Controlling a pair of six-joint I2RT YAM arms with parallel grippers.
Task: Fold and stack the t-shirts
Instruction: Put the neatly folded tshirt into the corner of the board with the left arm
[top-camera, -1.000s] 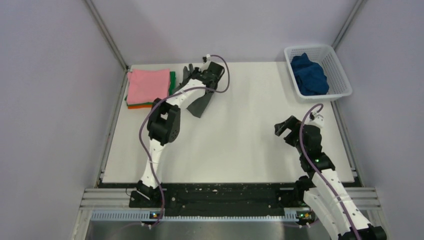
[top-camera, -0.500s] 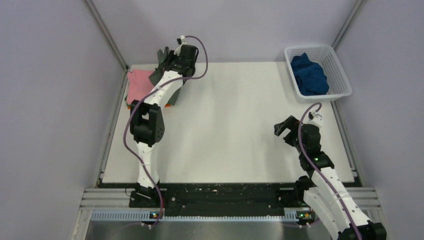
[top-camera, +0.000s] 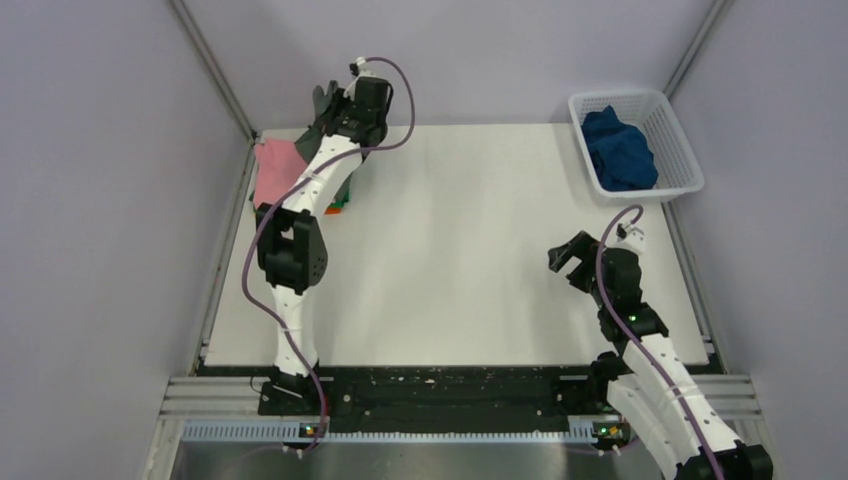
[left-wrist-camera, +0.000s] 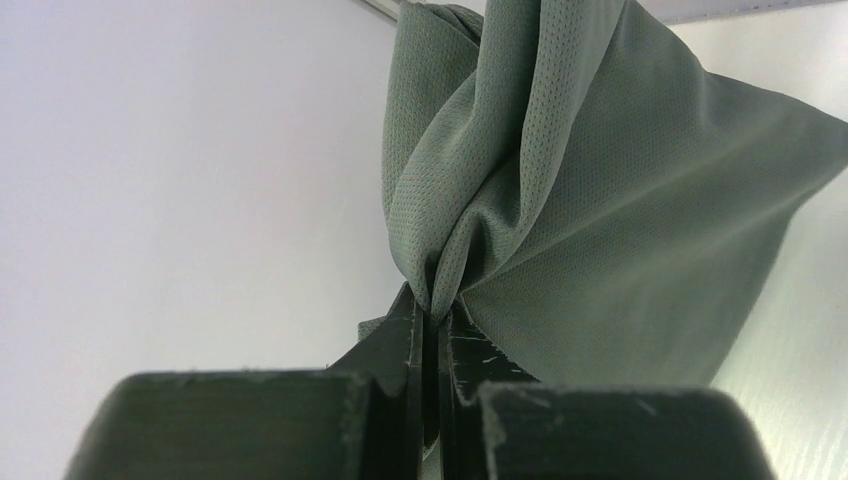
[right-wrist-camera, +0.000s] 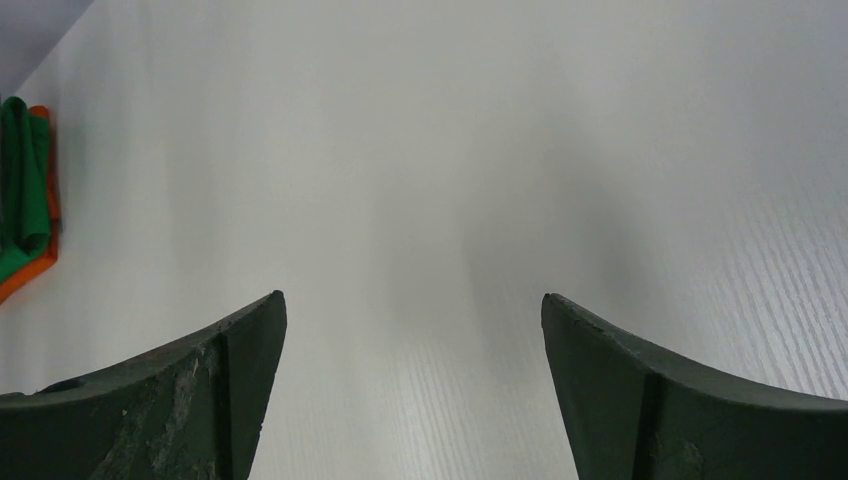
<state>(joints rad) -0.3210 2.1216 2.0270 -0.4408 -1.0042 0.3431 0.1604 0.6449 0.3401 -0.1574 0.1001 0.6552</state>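
Left claw (left-wrist-camera: 432, 318) clamped tight on a bunched fold of the dark grey tee (left-wrist-camera: 600, 220), with the cloth fanning out past the fingertips. The claw is raised over the far left corner of the counter (top-camera: 470, 260), by the stack there: pink tee (top-camera: 272, 165) on top, edges of the green tee (right-wrist-camera: 20, 180) and orange tee (right-wrist-camera: 22, 282) under it. Right claw (right-wrist-camera: 412, 310) has its jaws wide apart and holds nothing, low over the counter's right side. Dark blue tee (top-camera: 618, 148) bunched in the white mesh basket (top-camera: 682, 150) at the far right corner
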